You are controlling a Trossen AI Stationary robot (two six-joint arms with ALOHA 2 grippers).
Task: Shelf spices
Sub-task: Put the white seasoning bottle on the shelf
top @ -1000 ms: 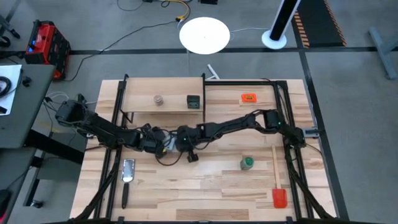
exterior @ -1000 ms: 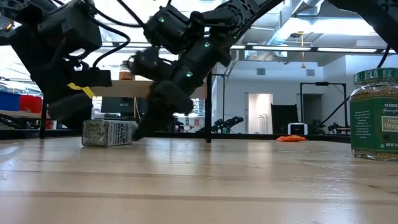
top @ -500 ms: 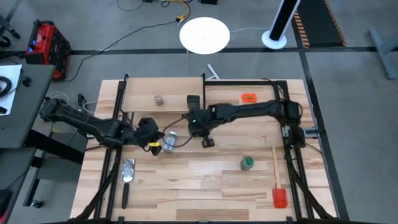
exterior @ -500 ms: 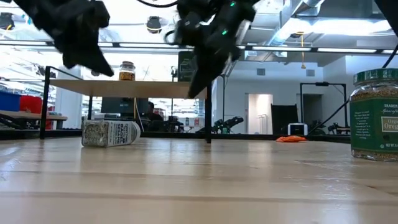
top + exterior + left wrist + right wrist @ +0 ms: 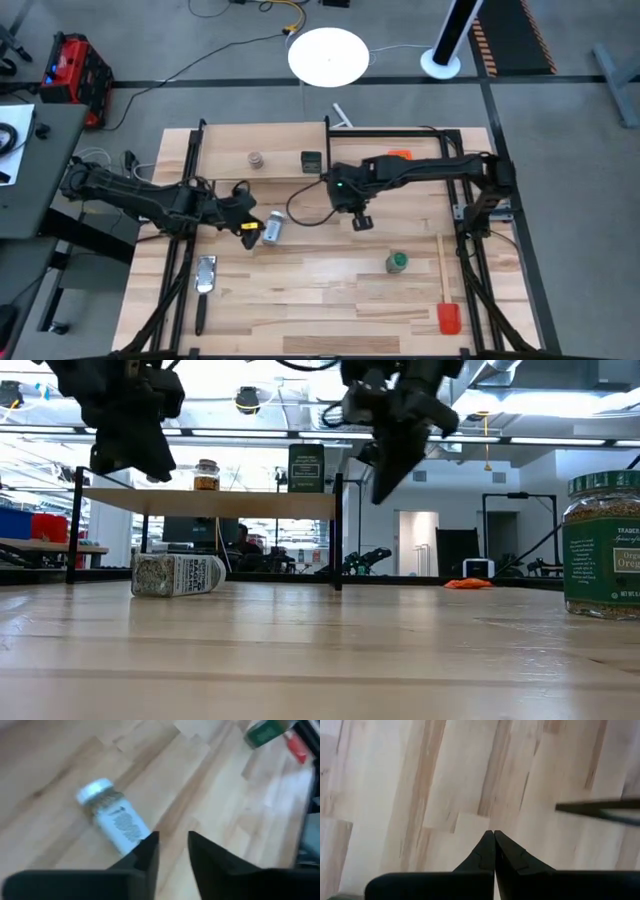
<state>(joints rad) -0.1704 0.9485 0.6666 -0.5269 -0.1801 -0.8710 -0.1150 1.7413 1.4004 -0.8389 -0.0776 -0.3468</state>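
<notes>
The clear jar with a white lid (image 5: 272, 227) lies on its side on the table; it also shows in the low view (image 5: 180, 573) and ahead of my left fingers (image 5: 112, 817). My left gripper (image 5: 249, 233) hangs just left of it, raised and open, touching nothing. My right gripper (image 5: 362, 222) hangs shut above bare table (image 5: 494, 845), between that jar and the green-lidded jar (image 5: 397, 262), which stands upright at the near right. The brownish jar (image 5: 256, 160) and the black tin (image 5: 312, 160) stand on the shelf (image 5: 225, 150) at the far left.
A flat orange tag (image 5: 400, 156) lies right of the shelf. A red-headed spatula (image 5: 445, 295) lies along the right side. A metal tool with a dark handle (image 5: 205, 280) lies near the left front. The table's front middle is bare wood.
Both grippers have risen from the lying jar. My right gripper has swung up and toward the table's right edge, staying shut. My left gripper has gone up and drawn back a little toward the left. The jar lies where it lay.
</notes>
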